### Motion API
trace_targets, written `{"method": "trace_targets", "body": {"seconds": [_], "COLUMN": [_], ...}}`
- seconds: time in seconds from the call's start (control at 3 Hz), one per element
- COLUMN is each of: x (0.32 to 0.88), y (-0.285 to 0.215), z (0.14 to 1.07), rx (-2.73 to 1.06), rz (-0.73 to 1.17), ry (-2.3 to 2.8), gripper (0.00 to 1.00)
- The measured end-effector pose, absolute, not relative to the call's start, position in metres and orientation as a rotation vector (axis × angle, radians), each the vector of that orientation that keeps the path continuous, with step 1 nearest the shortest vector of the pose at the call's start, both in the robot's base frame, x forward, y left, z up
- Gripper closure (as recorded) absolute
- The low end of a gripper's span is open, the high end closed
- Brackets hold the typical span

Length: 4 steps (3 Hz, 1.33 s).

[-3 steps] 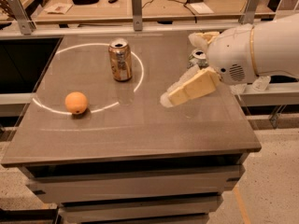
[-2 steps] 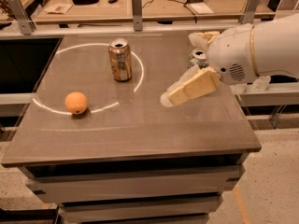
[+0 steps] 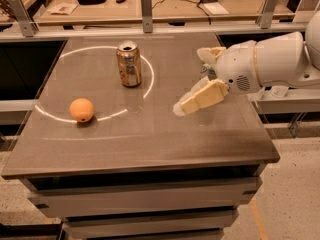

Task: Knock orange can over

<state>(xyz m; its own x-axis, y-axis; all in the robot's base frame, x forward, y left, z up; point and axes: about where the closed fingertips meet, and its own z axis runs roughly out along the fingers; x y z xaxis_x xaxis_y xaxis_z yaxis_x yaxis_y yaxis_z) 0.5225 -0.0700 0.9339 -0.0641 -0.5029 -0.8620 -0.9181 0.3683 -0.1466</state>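
The orange can (image 3: pixel 129 64) stands upright on the far part of the brown table (image 3: pixel 140 144), inside a white circle marking. My gripper (image 3: pixel 192 81) is to the right of the can, a hand's width or more away, low over the table. It is open and empty: one cream finger (image 3: pixel 200 98) points down and left toward the table, and the other (image 3: pixel 210 52) sits higher and farther back. Nothing touches the can.
A round orange fruit (image 3: pixel 81 110) lies on the table's left side, on the white circle line. My white arm (image 3: pixel 272 64) comes in from the right edge. A wooden bench (image 3: pixel 150 4) with cables and small items runs behind the table.
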Motion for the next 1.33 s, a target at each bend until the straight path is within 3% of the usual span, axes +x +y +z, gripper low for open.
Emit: {"method": "trace_targets", "body": {"seconds": [1.33], "x": [0.606], "y": [-0.040], "z": [0.925], "rx": [-1.513], "rz": [0.564], "ry": [1.756], "gripper": [0.00]}}
